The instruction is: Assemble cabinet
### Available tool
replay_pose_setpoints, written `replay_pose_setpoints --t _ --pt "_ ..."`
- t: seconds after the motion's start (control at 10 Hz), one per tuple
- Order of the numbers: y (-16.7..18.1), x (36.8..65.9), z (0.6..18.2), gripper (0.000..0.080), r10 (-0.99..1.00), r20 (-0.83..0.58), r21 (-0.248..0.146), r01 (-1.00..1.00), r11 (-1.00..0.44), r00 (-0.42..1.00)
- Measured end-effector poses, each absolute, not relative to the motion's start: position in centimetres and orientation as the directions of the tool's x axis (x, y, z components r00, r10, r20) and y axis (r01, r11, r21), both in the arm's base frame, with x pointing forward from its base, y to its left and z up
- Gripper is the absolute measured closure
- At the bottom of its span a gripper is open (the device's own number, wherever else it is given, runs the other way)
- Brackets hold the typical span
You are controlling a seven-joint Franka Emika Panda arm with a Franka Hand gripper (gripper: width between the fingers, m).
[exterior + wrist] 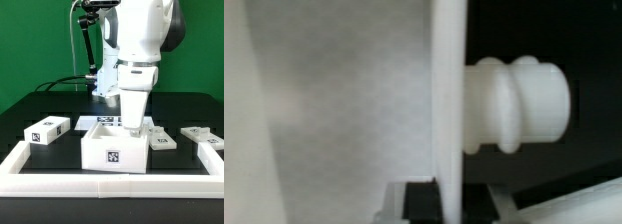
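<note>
The cabinet (112, 150) is an open white box with a tag on its front, in the middle of the table. My gripper (133, 120) reaches down at the box's upper edge on the exterior view's right. In the wrist view my gripper (448, 203) has its two dark fingers (416, 200) pressed on either side of a thin white cabinet panel (448, 90), seen edge-on. A ribbed white peg (523, 105) sticks out beside that panel. In the exterior view my fingertips are hidden by the hand and the box.
A white tagged block (46, 129) lies at the exterior view's left. Flat white tagged pieces (198, 133) lie at its right, and another (160, 141) lies against the cabinet. The white border rail (110, 182) runs along the front and sides.
</note>
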State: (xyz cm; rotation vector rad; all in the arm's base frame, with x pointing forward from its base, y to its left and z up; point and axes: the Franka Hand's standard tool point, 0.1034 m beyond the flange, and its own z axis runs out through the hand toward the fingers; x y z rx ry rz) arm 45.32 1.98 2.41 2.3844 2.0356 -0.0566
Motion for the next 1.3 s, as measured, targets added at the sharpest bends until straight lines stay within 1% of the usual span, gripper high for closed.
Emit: replay_pose_setpoints --t 0.2,0.3,0.4,0.6,0.8,0.9,1.1,1.3 --pt "1.9 45.3 2.4 0.0764 0.987 -0.031 -0.018 0.987 -0.158 0.157" --pt "1.9 45.4 2.4 0.0764 0.99 -0.03 -0.019 0.99 -0.137 0.136" --pt "2.0 46.2 2.4 0.0764 0.995 -0.027 -0.012 0.996 -0.093 0.093" --pt "3.7 47.6 2.4 0.0764 0.998 -0.02 -0.001 0.999 -0.053 0.053" --pt "6.2 48.8 2.4 0.0764 1.0 -0.01 0.004 1.0 -0.007 0.007" --pt "6.9 49.0 2.5 0.0764 1.0 -0.01 0.002 1.0 -0.002 0.002" --pt "6.6 49.0 2.5 0.0764 1.0 -0.01 0.002 1.0 -0.008 0.008" --pt "7.7 49.2 2.4 0.0764 1.0 -0.007 0.004 1.0 0.002 -0.002"
